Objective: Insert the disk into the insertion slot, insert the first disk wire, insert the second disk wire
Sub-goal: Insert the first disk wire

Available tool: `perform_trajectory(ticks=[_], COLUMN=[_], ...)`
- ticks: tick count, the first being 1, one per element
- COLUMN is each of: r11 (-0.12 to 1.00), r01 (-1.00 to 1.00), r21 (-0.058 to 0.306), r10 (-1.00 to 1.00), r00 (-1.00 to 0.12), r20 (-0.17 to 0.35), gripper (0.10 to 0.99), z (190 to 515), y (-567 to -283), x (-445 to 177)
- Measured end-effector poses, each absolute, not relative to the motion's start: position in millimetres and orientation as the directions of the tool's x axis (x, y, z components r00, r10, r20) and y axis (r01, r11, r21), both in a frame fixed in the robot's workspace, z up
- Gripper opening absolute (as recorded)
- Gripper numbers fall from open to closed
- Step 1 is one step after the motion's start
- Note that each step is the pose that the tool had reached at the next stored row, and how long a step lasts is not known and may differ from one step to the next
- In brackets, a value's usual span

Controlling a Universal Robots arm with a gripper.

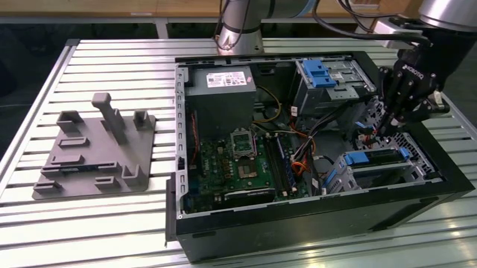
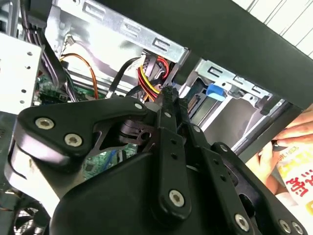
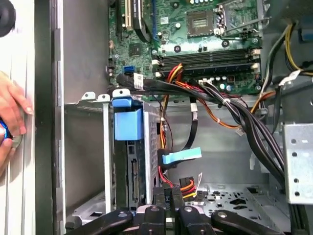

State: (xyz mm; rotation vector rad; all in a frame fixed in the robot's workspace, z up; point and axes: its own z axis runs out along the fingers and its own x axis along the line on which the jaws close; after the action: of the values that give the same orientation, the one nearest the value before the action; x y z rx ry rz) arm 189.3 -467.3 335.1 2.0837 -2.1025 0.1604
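Lying at the left of the exterior view, a grey moulded fixture plate (image 1: 93,153) rests on the slatted metal surface (image 1: 111,56); the open black computer case (image 1: 298,223) stands at centre. At lower right, the silver disk in its blue carrier (image 1: 370,158) sits inside the grey perforated insertion slot (image 1: 421,162). Above it hangs the black gripper (image 1: 389,129), jaws drawn nearly together; in the first wrist view red-and-yellow wires (image 3: 188,185) lie just beside them, and whether they pinch anything I cannot tell.

The arm (image 1: 240,25) is silver-grey tubing with black cables (image 1: 328,26) alongside. Its gripper (image 1: 392,124) is matte black: linked bars pinned with silver screws (image 2: 176,198), white lettering (image 1: 415,72) on the body
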Motion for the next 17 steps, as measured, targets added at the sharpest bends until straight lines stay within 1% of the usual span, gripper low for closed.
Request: perform_trajectory(ticks=[4,8,13,17], r11=[0.006,0.005,0.002,-0.002], r01=[-0.999,-0.999,-0.999,-0.999], r21=[0.041,0.039,0.04,0.04], r10=[-0.98,-0.984,-0.993,-0.995], r00=[0.002,0.002,0.003,0.006], r20=[0.198,0.178,0.117,0.097], gripper=[0.169,0.169,0.169,0.169], z=[339,343,346,347], y=[-470,-474,-476,-479], x=[186,186,185,183])
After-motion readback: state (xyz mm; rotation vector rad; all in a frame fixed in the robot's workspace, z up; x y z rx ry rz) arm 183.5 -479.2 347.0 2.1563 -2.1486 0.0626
